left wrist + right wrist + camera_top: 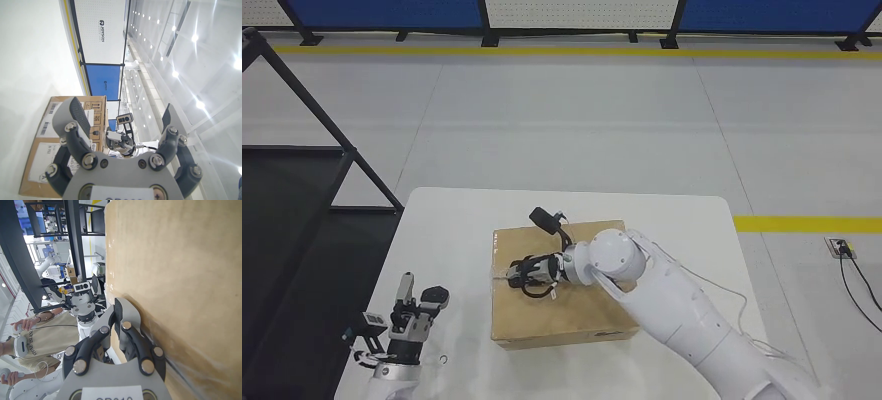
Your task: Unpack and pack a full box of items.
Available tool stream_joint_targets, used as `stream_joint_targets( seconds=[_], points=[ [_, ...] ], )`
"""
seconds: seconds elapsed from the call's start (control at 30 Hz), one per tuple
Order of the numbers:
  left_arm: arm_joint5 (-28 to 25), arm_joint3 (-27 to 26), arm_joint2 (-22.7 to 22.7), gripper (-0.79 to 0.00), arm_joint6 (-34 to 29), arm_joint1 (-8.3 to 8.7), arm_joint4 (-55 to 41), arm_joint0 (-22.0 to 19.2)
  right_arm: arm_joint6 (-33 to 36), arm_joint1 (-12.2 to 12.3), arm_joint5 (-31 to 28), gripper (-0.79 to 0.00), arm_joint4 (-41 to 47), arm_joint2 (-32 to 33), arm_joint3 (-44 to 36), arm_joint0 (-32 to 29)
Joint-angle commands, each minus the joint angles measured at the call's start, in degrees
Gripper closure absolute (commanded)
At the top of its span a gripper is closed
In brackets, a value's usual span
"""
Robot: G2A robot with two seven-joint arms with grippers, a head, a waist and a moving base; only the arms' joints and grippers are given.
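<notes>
The left gripper [121,110] hangs near the table with its grey fingers [62,115] and ribbed black pads spread wide apart. Beyond it, a brown cardboard box [47,140] sits on the white table [20,132] — white barcode labels and black handling symbols cover its near side. Farther off, the right gripper [113,137] is close against the box's top face.

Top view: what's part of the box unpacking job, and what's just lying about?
Job: closed brown cardboard box; right pincer, shut, over its top; left pincer, open, beside it; white table.
Lying about: black metal rack; yellow floor tape; blue partition panels.
</notes>
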Motion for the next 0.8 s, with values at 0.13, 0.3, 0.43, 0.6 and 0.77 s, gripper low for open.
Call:
stream_joint_targets(
  seconds=[0.13, 0.3, 0.43, 0.6, 0.77],
  points=[
    [0.6, -0.8, 0.9, -0.785, -0.5, 0.00, 1.1, -0.5, 1.2, 2.1, 3.5, 0.000, -3.4, 3.5, -4.2, -2.8],
    [0.8, -1.2, 1.7, -0.785, -0.5, -0.02, 2.2, -0.7, 2.1, 3.9, 5.4, 0.000, -6.2, 7.0, -8.3, -5.7],
    [1.0, -1.3, 2.0, -0.785, -0.5, -0.04, 2.5, -0.9, 2.0, 5.6, 7.5, 0.000, -9.0, 10.7, -11.8, -8.4],
    [1.0, -1.7, 2.1, -0.785, -0.6, -0.02, 2.6, -0.9, 2.0, 7.5, 10.3, 0.000, -11.8, 15.4, -15.3, -11.7],
    [0.9, -1.9, 2.1, -0.785, -0.6, 0.00, 2.6, -0.8, 3.0, 9.0, 12.2, 0.000, -13.7, 19.1, -17.9, -14.2]
  ],
)
